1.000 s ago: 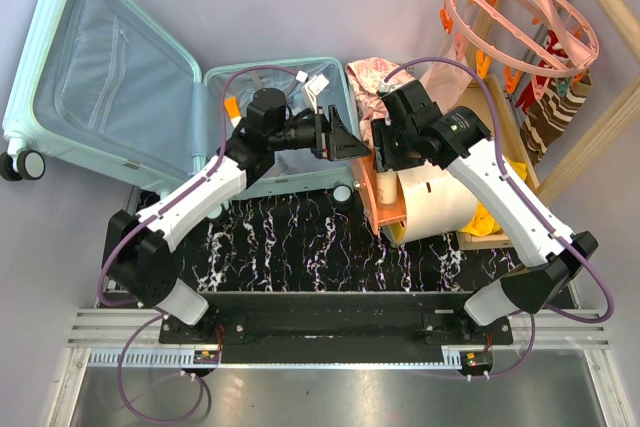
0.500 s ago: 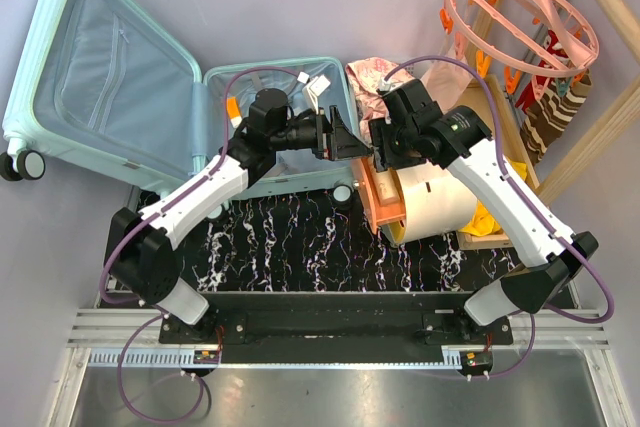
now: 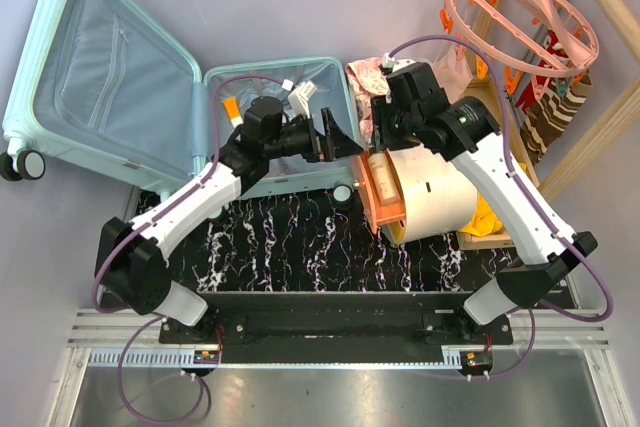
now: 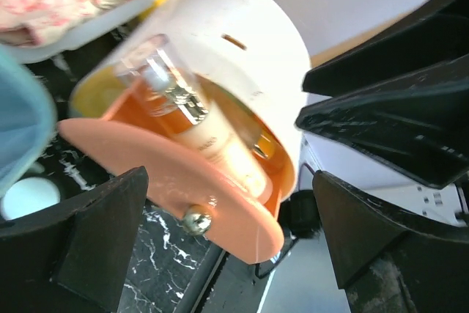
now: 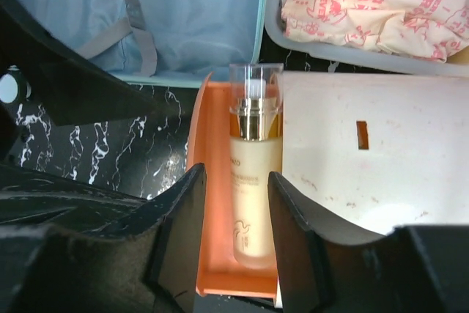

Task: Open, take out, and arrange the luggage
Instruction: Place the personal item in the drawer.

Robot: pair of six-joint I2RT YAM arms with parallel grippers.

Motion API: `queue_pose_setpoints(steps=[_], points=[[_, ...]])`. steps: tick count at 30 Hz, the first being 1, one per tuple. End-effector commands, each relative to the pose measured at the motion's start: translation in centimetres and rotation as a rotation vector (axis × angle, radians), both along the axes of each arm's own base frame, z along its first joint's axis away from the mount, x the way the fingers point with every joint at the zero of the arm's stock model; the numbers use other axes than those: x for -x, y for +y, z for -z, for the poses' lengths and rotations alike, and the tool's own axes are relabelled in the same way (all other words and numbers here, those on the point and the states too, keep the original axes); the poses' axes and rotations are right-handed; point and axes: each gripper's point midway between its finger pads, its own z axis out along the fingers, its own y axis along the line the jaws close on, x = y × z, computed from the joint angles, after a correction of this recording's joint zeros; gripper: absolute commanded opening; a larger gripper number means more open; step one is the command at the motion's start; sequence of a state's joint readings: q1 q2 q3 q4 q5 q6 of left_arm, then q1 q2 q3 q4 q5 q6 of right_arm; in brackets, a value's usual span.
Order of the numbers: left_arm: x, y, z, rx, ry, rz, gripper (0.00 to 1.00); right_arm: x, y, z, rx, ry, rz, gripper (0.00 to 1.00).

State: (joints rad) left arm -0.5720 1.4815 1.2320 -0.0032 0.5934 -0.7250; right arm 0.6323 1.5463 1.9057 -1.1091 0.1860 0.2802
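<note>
Beyond the black marbled mat [image 3: 300, 247], the luggage [image 3: 110, 77] lies open at the far left, ready for unpacking. The right gripper [image 5: 234, 177], half open and empty, hovers above a lotion bottle [image 5: 253, 203] leaning in the orange drawer [image 5: 212, 254], probably to arrange it there. The left gripper [image 3: 350, 142] hovers near it, spread wide and holding nothing.

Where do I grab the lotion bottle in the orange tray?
Probably across its cream body, below the gold collar, from straight above: the lotion bottle leans in the orange tray, and the white cylinder crowds one side.

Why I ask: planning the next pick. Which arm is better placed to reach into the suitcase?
Left: the left gripper hangs open by the luggage; the right gripper is above the bottle.
</note>
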Motion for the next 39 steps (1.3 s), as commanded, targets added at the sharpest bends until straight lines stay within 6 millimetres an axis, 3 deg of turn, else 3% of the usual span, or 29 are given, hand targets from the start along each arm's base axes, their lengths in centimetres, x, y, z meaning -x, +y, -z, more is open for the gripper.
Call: queue_pose_setpoints(steps=[1,8,13,19,31,39], points=[[-1.9,3.2,-3.0,0.029,-0.095,-0.183,0.99,-2.5,1.1,-0.3,0.001,-0.062,0.019,0.47],[-1.8,5.3,-2.3,0.031,-0.081,-0.205,0.99,-6.1,3.3,0.0,-0.001,-0.088,-0.008,0.44],[-1.3,5.3,-2.1,0.037,-0.084,-0.194,0.99,-8.1,4.2,-0.5,0.020,-0.124,-0.036,0.43],[-1.2,5.1,-2.2,0.045,-0.078,-0.179,0.99,-9.5,4.0,1.1,0.009,-0.074,-0.030,0.40],[-1.3,5.0,-1.7,0.045,-0.072,-0.172,0.99,-7.0,4.7,4.3,-0.020,0.085,-0.121,0.34],[-1.2,4.8,-1.6,0.048,-0.065,-0.162,0.99,-5.3,3.6,6.2,0.014,0.147,-0.121,0.33]])
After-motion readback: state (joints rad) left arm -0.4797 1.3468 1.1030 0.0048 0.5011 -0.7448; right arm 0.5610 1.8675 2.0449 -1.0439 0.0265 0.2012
